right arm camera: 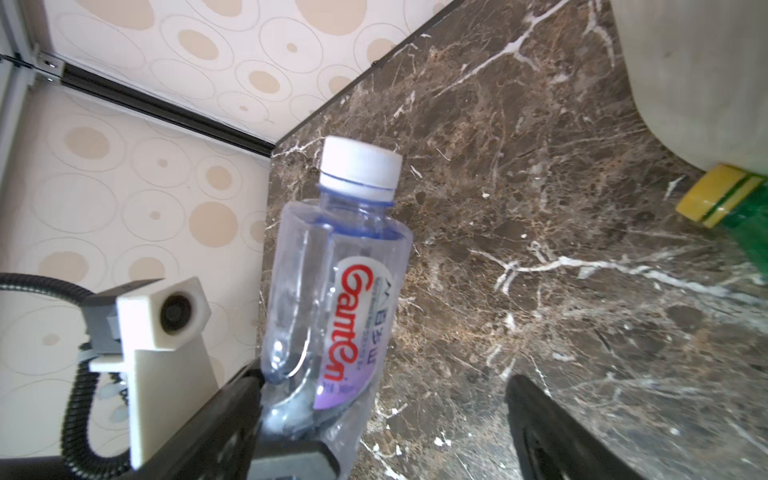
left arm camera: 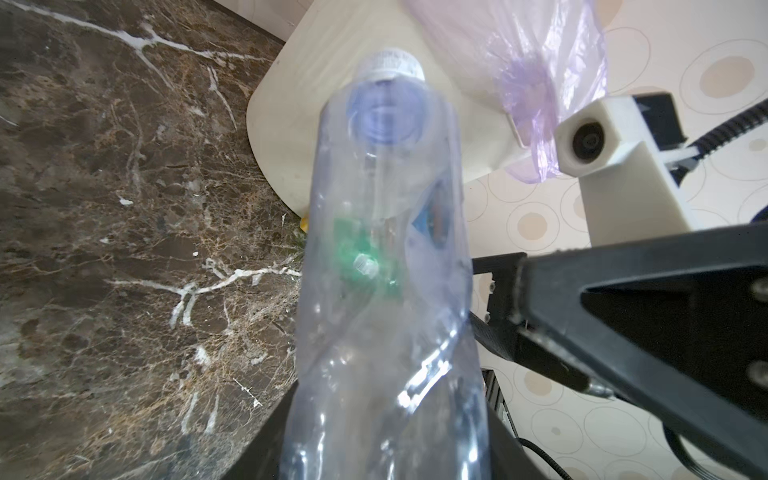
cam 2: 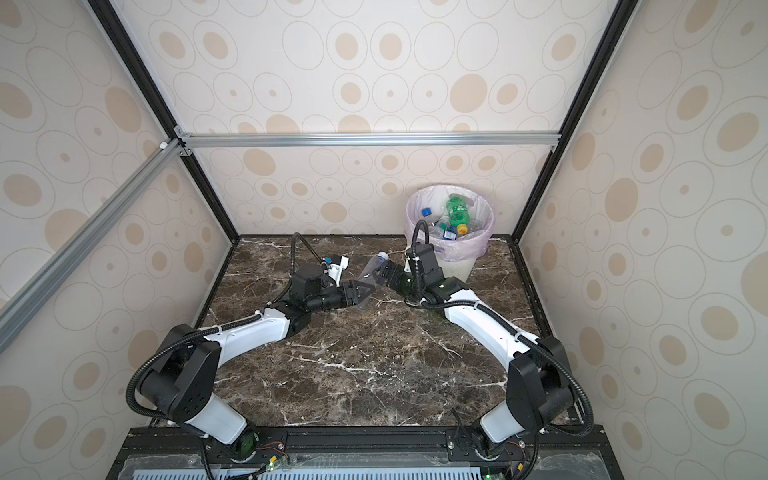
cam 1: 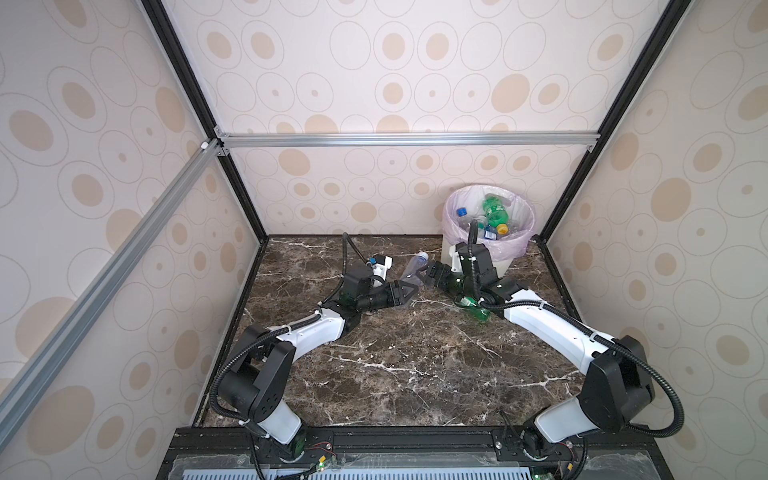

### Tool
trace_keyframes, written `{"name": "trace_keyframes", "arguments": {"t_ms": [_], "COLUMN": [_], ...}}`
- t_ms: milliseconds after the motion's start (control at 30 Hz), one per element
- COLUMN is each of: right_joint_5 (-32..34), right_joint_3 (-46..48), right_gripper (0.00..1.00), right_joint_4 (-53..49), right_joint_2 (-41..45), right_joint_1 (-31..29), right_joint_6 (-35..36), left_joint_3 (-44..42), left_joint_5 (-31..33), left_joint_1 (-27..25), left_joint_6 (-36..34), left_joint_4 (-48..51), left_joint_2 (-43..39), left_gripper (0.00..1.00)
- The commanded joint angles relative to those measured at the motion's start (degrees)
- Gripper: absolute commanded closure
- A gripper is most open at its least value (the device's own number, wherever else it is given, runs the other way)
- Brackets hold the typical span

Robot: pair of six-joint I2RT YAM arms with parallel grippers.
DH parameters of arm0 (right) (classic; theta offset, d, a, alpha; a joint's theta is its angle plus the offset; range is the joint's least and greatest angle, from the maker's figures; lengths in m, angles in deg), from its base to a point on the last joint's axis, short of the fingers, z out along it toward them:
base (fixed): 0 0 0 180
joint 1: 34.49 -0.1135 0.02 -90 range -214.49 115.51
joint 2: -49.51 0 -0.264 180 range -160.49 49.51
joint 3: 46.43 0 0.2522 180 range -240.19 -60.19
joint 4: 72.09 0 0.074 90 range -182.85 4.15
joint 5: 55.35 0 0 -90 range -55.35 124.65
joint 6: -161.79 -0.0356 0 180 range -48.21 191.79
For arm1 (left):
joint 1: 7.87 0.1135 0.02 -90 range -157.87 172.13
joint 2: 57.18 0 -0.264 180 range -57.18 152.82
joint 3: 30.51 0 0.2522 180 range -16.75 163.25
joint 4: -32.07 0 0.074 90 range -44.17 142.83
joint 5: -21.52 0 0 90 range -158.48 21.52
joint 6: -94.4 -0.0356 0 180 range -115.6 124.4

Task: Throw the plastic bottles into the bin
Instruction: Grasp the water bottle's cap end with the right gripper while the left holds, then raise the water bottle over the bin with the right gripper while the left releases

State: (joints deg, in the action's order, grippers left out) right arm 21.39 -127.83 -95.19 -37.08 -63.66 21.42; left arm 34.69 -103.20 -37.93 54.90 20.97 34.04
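Note:
My left gripper (cam 1: 409, 291) (left arm camera: 386, 457) is shut on the base end of a crumpled clear plastic bottle (cam 1: 413, 268) (left arm camera: 386, 249) with a white cap, held above the table with its cap pointing towards the bin (cam 1: 511, 262). My right gripper (cam 1: 428, 276) (right arm camera: 386, 424) stands open beside that bottle (right arm camera: 340, 270), one finger close to its lower part. A green bottle (cam 1: 478, 311) with a yellow cap (right arm camera: 723, 195) lies on the table under the right arm. The cream bin with its lilac bag (cam 2: 461, 266) holds several bottles, one of them green (cam 1: 494, 212).
The dark marble table (cam 1: 395, 365) is walled in on three sides by patterned panels and black frame posts. The bin stands in the back right corner. The right wrist camera block (left arm camera: 590, 141) is close to the held bottle.

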Motion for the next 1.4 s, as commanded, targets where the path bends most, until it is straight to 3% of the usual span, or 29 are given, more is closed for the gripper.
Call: {"name": "trace_keyframes", "arguments": {"t_ms": [0,267,500,667,733,967,1167,1367], "right_joint_5": [-2.6,-5.4,-5.1,-3.9,-2.8,2.4,5.8,13.2], "right_joint_3": [0.8,1.2,0.4,-1.1,-3.0,-13.6,-29.0,-47.9], "right_gripper": [0.07,0.20,0.37,0.50,0.53,0.54,0.55,0.55], "right_joint_4": [5.8,11.5,11.5,8.7,5.3,-7.9,-21.4,-33.8], "right_joint_2": [-1.2,-3.7,-5.2,-4.8,-4.7,-4.3,-3.6,-3.0], "right_joint_1": [0.0,-0.1,-0.3,-0.2,-0.2,0.7,3.9,8.4], "right_joint_6": [-3.4,-6.1,-6.2,-3.9,-2.0,7.5,16.7,24.3], "left_joint_3": [0.1,1.3,2.5,2.8,2.9,3.3,8.8,20.4], "left_joint_5": [-0.8,-0.5,-1.0,-1.0,-0.7,3.0,7.4,11.9], "left_joint_1": [-0.7,-2.0,-2.5,-2.7,-2.6,-2.8,-3.2,-5.9], "left_joint_6": [2.6,3.5,4.0,3.7,2.9,-5.4,-13.9,-20.1], "left_joint_4": [-3.3,-3.9,-3.8,-2.5,-1.1,10.3,20.6,26.8], "left_joint_2": [-1.4,-1.8,-2.3,-2.9,-3.7,-10.1,-13.8,-11.1], "left_gripper": [0.47,0.46,0.44,0.39,0.32,0.01,0.01,0.01]}}
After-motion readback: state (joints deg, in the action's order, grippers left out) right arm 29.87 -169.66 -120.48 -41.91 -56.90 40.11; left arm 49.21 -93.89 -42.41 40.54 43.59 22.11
